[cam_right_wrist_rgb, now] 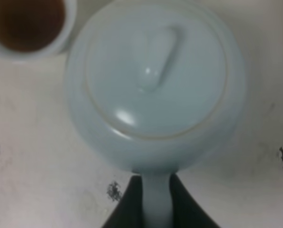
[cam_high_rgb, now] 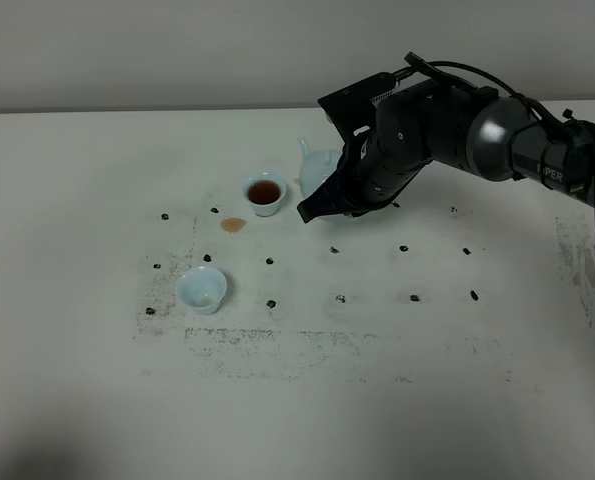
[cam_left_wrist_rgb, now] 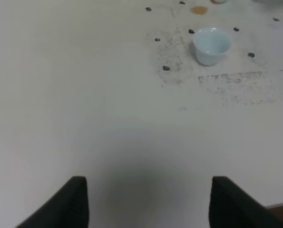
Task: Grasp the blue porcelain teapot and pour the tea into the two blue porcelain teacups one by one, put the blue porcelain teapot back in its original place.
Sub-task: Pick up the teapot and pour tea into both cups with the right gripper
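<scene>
White letters reading "PER" show on the dark right arm [cam_high_rgb: 497,135]. The rest of the word is cut off, and no other writing is legible.

The right gripper [cam_high_rgb: 319,205] is clenched on the loop handle of the blue porcelain teapot [cam_high_rgb: 317,163]. The pot is far of centre over the white tabletop [cam_high_rgb: 427,400], its spout on its far-left side. The gripper hides most of the pot's body from the high camera, and whether its base touches the tabletop cannot be told.

Just left of the pot stands the filled teacup [cam_high_rgb: 265,193], holding dark reddish-brown tea [cam_high_rgb: 265,191]. Near-left of that cup lies a small brownish puddle [cam_high_rgb: 234,225]. The empty teacup [cam_high_rgb: 202,290] stands nearer and further left, well apart from the pot. Dark specks [cam_high_rgb: 404,248] dot the tabletop in loose rows, with grey smudging around the empty cup.

The left gripper [cam_left_wrist_rgb: 151,204] hangs released above bare tabletop, with nothing between its fingers and the empty teacup ahead of it.
</scene>
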Tool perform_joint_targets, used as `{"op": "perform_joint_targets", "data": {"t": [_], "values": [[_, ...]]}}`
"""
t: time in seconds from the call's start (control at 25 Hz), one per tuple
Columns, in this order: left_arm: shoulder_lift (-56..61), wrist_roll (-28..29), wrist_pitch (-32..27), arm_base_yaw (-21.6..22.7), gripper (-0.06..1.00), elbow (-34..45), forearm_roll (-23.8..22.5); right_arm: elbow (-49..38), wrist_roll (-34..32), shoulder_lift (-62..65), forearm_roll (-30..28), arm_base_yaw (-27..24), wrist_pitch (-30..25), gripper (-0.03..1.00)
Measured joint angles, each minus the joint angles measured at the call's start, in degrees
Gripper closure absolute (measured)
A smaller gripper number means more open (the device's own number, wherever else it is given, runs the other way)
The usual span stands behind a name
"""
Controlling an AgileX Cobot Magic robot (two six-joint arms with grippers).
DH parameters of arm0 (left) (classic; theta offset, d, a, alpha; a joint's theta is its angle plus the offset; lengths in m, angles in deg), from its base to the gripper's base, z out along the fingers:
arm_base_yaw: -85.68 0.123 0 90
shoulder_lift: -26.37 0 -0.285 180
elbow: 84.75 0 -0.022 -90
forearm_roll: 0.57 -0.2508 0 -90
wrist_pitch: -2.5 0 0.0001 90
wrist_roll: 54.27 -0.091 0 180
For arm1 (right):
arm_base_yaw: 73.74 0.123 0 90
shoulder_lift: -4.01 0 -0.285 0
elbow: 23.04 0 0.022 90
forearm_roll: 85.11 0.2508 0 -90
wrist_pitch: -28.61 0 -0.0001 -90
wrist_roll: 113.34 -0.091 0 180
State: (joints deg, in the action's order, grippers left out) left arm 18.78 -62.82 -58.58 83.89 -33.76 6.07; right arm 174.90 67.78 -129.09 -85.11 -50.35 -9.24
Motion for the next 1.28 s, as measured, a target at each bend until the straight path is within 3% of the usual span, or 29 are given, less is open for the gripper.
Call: {"op": "perform_joint_targets", "data": {"t": [0.48,0.84,1.08,1.28], "values": [[0.0,0.0,0.0,0.0,0.38,0.0,0.0,0.0,0.0,0.0,0.0,0.0,0.7,0.89],[0.0,0.0,0.0,0.0,0.38,0.0,0.0,-1.0,0.1,8.0,-1.5,0.0,-7.2,0.89],[0.0,0.0,0.0,0.0,0.38,0.0,0.0,-13.6,1.9,20.7,-1.6,0.1,-3.7,0.89],[0.0,0.0,0.0,0.0,0.38,0.0,0.0,-23.1,10.9,26.0,-2.1,1.8,2.0,0.89]]}}
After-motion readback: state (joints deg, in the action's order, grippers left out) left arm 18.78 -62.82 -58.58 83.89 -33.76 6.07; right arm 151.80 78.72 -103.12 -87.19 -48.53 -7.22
